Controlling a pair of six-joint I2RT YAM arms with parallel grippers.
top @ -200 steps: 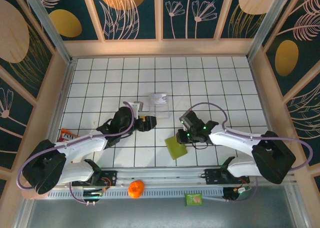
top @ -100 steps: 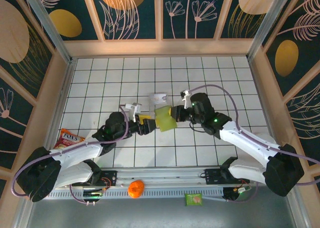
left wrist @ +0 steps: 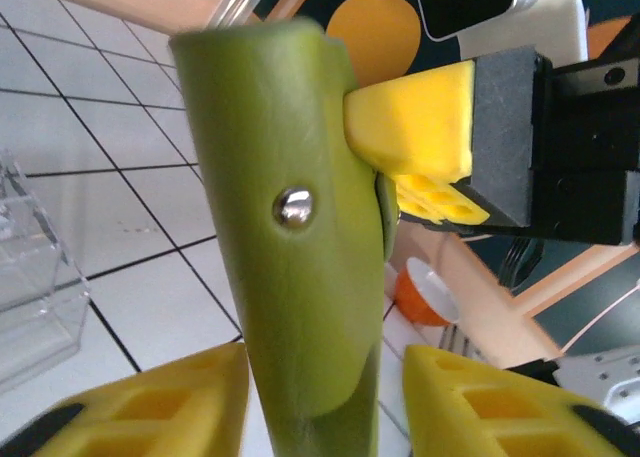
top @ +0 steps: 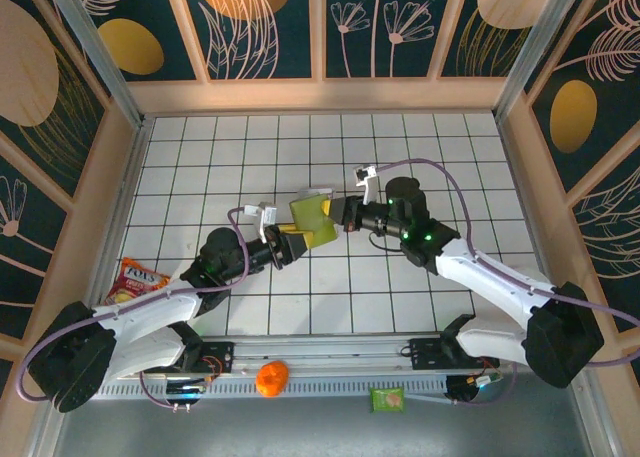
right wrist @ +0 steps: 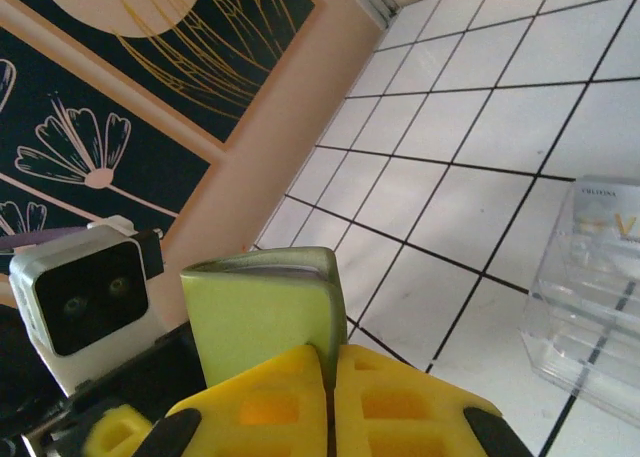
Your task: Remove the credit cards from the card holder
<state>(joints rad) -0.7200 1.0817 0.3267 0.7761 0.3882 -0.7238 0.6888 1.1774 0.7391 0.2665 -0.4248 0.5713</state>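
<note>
Table (top: 200, 157), white-tiled, has the left arm (top: 150, 302) reaching toward its centre from 7 o'clock and the right arm (top: 490, 277) from 4 o'clock. Right gripper (right wrist: 328, 397) has its jaws pressed together on one edge of the card holder (top: 310, 219), which hangs folded above the tiles near table centre. The left gripper (left wrist: 325, 397) straddles the opposite edge with jaws apart, a gap showing beside one finger. Clear plastic box (right wrist: 590, 317) lies just at 12 o'clock of the card holder.

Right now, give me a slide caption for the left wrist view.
Right hand pinches the green card holder; left hand flanks its near end.
</note>
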